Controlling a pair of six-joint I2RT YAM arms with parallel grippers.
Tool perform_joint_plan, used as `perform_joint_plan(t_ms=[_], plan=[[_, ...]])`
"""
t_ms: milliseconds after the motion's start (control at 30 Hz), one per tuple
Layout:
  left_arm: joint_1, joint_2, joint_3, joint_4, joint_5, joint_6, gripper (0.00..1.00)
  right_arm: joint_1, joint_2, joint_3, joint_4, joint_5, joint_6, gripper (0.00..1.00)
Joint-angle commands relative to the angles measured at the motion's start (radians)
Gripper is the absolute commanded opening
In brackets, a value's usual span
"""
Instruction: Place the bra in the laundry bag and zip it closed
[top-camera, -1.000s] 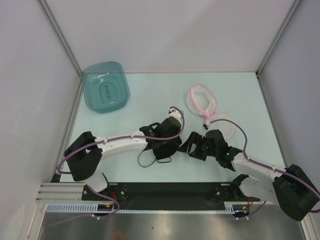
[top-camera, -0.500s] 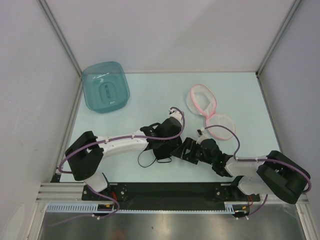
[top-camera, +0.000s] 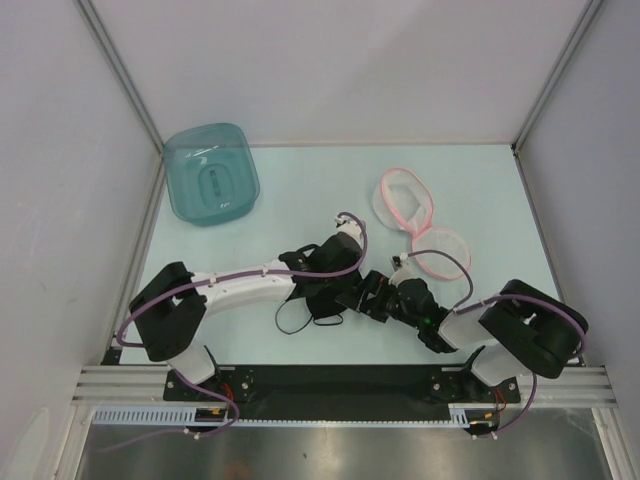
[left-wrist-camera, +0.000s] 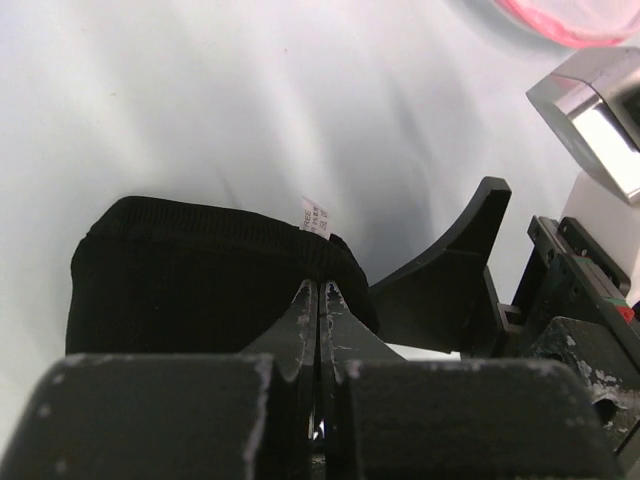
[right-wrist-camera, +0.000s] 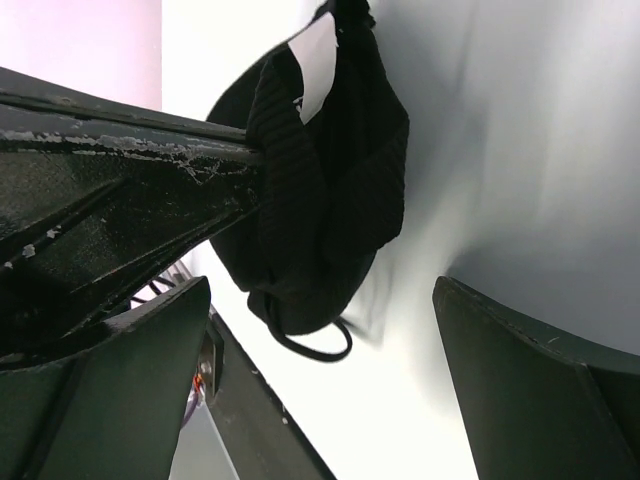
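A pale mint table (top-camera: 300, 190) sat inside white walls (top-camera: 330, 60) with metal posts at the corners. A teal translucent plastic tub (top-camera: 210, 172) stood at the back left corner.

The black bra (left-wrist-camera: 190, 270) was near the front middle of the table, between the two arms and well apart from the tub. The left gripper (left-wrist-camera: 318, 295) had its jaws pressed together, their tips pinching the ribbed upper edge of the fabric beside a small white tag (left-wrist-camera: 315, 215). In the right wrist view the bra hung bunched from that pinch, the tag at its top and a thin strap (right-wrist-camera: 310, 345) looping out below it. From above, a strap loop trailed on the table toward the near edge.

The right gripper (top-camera: 365, 298) was just beside the bra on its right, jaws spread wide with nothing between them. Its own camera showed both fingers (right-wrist-camera: 530, 380) flanking the view, the bra ahead of them and bare table under them. One of those curved fingers stood close to the left gripper's tips in the left wrist view, but I could not tell whether it touched the fabric.

The white mesh laundry bag (top-camera: 405, 197) lay open on the right half of the table, behind the right gripper. Its two round halves, edged in pink zipper trim, were spread side by side, the nearer one close to the right wrist. The bra was outside it.
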Motion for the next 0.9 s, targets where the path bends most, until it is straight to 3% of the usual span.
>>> perform_joint_plan(t_ms=[0, 567, 800, 867], plan=[[-0.002, -0.042, -0.024, 0.039, 0.034, -0.045, 0.00, 0.008, 0.066, 0.044, 0.164, 0.048, 0.008, 1.00], [0.021, -0.154, -0.139, 0.065, 0.062, -0.074, 0.00, 0.013, 0.215, 0.030, 0.430, 0.038, -0.039, 0.98], [0.056, -0.152, -0.142, 0.129, 0.132, -0.074, 0.00, 0.005, 0.215, 0.016, 0.428, 0.028, -0.023, 0.93], [0.058, -0.157, -0.142, 0.140, 0.149, -0.063, 0.07, -0.004, 0.198, 0.019, 0.386, 0.019, -0.013, 0.93]])
